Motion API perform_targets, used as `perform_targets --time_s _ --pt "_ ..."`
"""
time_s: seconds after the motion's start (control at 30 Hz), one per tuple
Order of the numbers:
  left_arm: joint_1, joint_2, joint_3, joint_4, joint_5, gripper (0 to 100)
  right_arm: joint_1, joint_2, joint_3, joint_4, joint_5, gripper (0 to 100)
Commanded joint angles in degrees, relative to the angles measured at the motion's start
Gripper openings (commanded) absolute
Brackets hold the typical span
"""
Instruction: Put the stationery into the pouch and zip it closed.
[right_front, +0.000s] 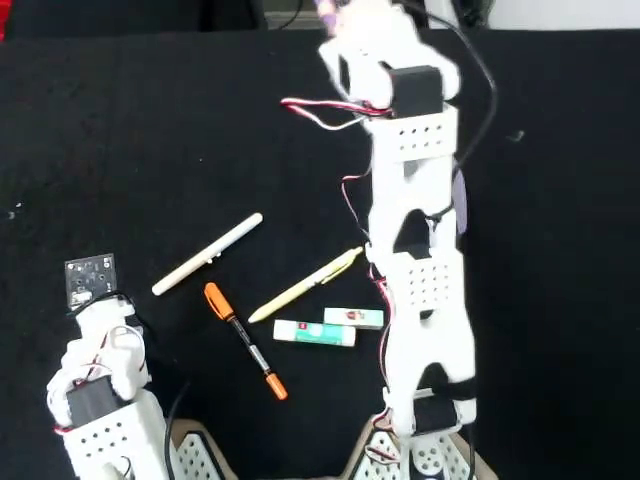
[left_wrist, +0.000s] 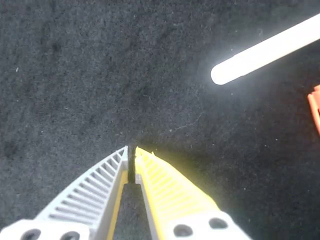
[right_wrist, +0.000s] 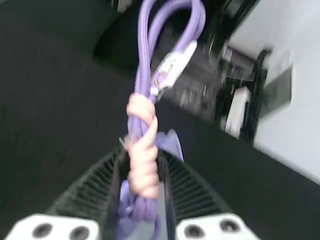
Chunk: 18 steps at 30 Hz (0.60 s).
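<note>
- Table (left_wrist: 75, 75): black cloth, matt and fuzzy, under the left gripper (left_wrist: 131, 151).
- That gripper's fingers (left_wrist: 95, 185): ribbed matt plastic, one white, one yellow.
- White pen (left_wrist: 265, 50), ahead of it: smooth plastic with a faint sheen.
- Right gripper (right_wrist: 143, 152): dark ribbed plastic.
- Cord (right_wrist: 145, 65) between its fingers: smooth, purple, slightly glossy.
- Pink wrap (right_wrist: 141, 115) on the cord: looks soft and matt.

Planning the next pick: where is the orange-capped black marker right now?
In the high view, the orange-capped black marker lies diagonally on the black table, between the long white pen and the white-and-green rectangular block.
</note>
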<state>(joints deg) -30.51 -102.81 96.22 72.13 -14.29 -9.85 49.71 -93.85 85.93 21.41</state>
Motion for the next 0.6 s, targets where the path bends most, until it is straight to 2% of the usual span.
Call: perform_targets --time_s 0.0,0.13,0.33,0.57 --pt "-0.22 0.09 1.27 0.09 0.62 3 1.67 -3.56 -1.98 8.00 -0.53 1.1" --pt "-0.22 0.09 1.27 0.09 0.62 3 5.71 -6.37 -1.98 13.71 -0.53 1.1" --pt "-0.22 0.09 1.27 0.09 0.62 3 12.57 -8.48 -1.89 15.21 -0.53 1.1" --pt "-0.22 0.09 1.27 0.09 0.62 3 13.01 -8.57 -1.80 15.38 -0.97 1.1"
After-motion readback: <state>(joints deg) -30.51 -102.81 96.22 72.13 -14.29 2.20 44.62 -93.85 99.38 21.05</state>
